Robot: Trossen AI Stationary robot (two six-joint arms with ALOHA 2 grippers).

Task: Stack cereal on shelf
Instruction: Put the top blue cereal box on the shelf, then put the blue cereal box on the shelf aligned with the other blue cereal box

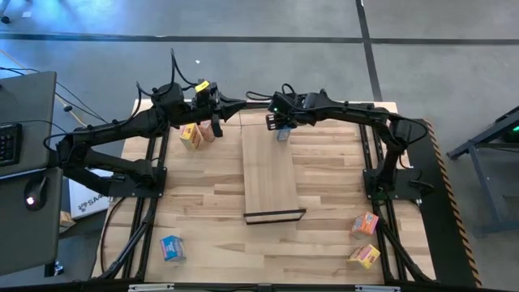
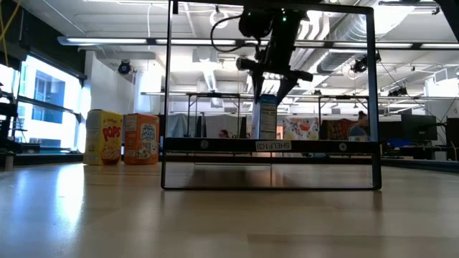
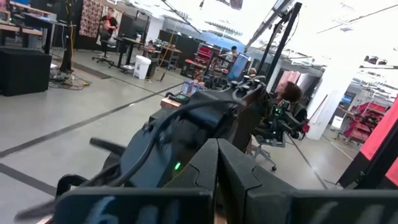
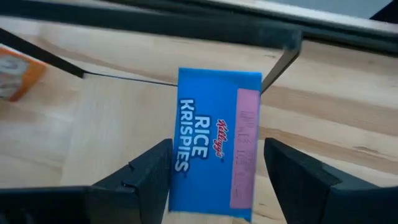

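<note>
The shelf [image 1: 270, 174], a long pale board with black end frames, lies in the table's middle. A blue cereal box [image 4: 214, 143] stands upright on the shelf's far end [image 2: 267, 117]. My right gripper [image 4: 217, 148] is open above it, pointing down, with one finger on each side of the box [image 1: 282, 128]. My left gripper [image 1: 216, 122] is shut and empty, held above the table at the far left. It is beside a yellow box [image 1: 190, 136] and an orange box [image 1: 208, 132], which stand on the tabletop. My right gripper is open around the blue box's two broad faces. Bare wood shows between one finger [image 4: 292, 174] and the box. The other finger [image 4: 152, 171] lies right at the box's edge, and I cannot tell whether it touches. The box rests on the shelf by its bottom end.
A second blue box [image 1: 172, 247] lies at the near left. An orange-pink box [image 1: 365, 224] and a yellow box [image 1: 365, 256] lie at the near right. The shelf's near part [image 1: 272, 195] is bare board. Black arm frames stand along both table sides.
</note>
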